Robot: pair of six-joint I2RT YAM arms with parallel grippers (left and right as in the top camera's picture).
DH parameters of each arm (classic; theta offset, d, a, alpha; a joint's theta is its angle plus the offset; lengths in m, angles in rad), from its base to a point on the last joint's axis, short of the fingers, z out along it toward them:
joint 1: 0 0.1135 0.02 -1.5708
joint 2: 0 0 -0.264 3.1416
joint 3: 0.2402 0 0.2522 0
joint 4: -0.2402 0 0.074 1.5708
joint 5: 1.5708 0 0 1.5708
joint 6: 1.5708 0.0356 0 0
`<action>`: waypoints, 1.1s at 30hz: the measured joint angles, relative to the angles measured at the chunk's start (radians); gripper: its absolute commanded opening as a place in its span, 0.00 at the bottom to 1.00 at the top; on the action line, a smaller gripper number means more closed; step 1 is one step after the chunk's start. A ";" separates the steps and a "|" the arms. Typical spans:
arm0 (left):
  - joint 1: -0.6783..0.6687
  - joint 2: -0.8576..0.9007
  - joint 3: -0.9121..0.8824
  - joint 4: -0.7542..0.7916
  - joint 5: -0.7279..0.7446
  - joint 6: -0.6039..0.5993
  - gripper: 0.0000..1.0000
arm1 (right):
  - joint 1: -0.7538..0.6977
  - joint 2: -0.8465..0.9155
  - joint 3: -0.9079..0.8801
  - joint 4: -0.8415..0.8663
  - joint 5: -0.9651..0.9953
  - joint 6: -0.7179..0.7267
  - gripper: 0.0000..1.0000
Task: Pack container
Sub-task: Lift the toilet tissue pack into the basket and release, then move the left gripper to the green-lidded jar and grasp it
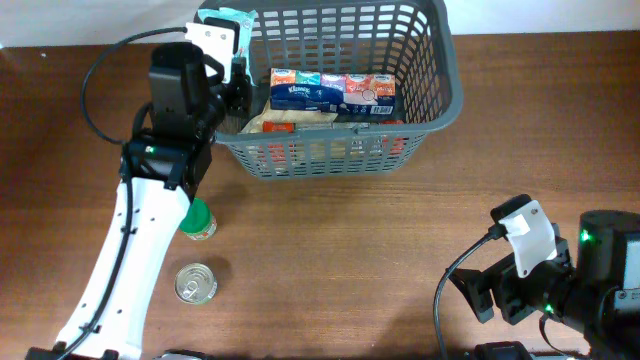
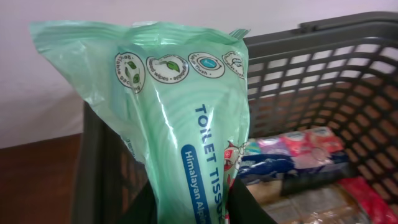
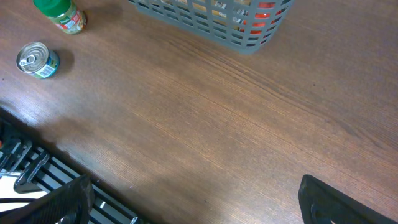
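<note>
From overhead, the container [image 1: 330,155], a large dark grey plastic rectangular basket with lattice sides, stands at the far edge of the brown wooden table [image 1: 380,260], its long axis running left to right; the left gripper [image 1: 237,62] is at its left end, clamped on a pale green plastic pack of toilet tissue [image 1: 224,22] above the far left corner, so the bare floor along the far wall lies to the right of the fingers; the right gripper [image 1: 500,292] sits by the table's near right corner, much the less handy arm. The left wrist view shows the pack [image 2: 180,112] roughly upright over the container [image 2: 323,81], colourful tissue packets [image 2: 292,146] lying inside below; its own fingertips show at the bottom, either side of the pack. The right wrist view shows that arm's fingers [image 3: 68,199] spread wide on nothing; a green-lidded jar [image 3: 61,14] and a round tin can [image 3: 37,59] stand unpacked on the table before the container's left end.
</note>
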 measured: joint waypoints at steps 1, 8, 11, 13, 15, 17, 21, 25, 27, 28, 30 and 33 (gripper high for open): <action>0.000 0.005 0.000 0.005 -0.009 0.001 0.95 | 0.000 0.000 0.000 0.000 0.000 0.000 0.99; 0.000 -0.008 0.000 0.019 -0.032 -0.011 0.99 | 0.000 0.000 0.000 0.000 0.000 0.000 0.99; 0.000 -0.071 0.000 -0.014 -0.044 -0.003 0.99 | 0.000 0.000 0.000 -0.001 0.000 0.000 0.99; 0.000 -0.146 0.000 -0.067 -0.073 0.013 0.99 | 0.000 0.000 0.000 0.000 0.000 0.000 0.99; 0.000 -0.238 0.002 -0.138 -0.131 0.024 0.99 | 0.000 0.000 0.000 -0.001 0.000 0.000 0.99; 0.005 -0.322 0.006 -0.223 -0.188 0.031 0.99 | 0.000 0.000 0.000 0.000 0.000 0.000 0.99; 0.065 -0.459 0.010 -0.404 -0.255 0.032 0.99 | 0.000 0.000 0.000 0.000 0.000 0.000 0.99; 0.157 -0.540 -0.049 -0.507 -0.280 -0.002 0.99 | 0.000 0.000 0.000 0.000 0.000 0.000 0.99; 0.187 -0.566 -0.107 -0.526 -0.278 -0.019 0.99 | 0.000 0.000 0.000 0.000 0.000 0.000 0.99; 0.197 -0.577 -0.146 -0.523 -0.274 -0.031 0.99 | 0.000 0.000 0.000 0.000 0.000 0.000 0.99; 0.208 -0.588 -0.233 -0.527 -0.266 -0.055 0.99 | 0.000 0.000 0.000 0.000 0.000 0.000 0.99; 0.209 -0.584 -0.348 -0.519 -0.258 -0.109 0.99 | 0.000 0.000 0.000 0.000 0.000 0.000 0.99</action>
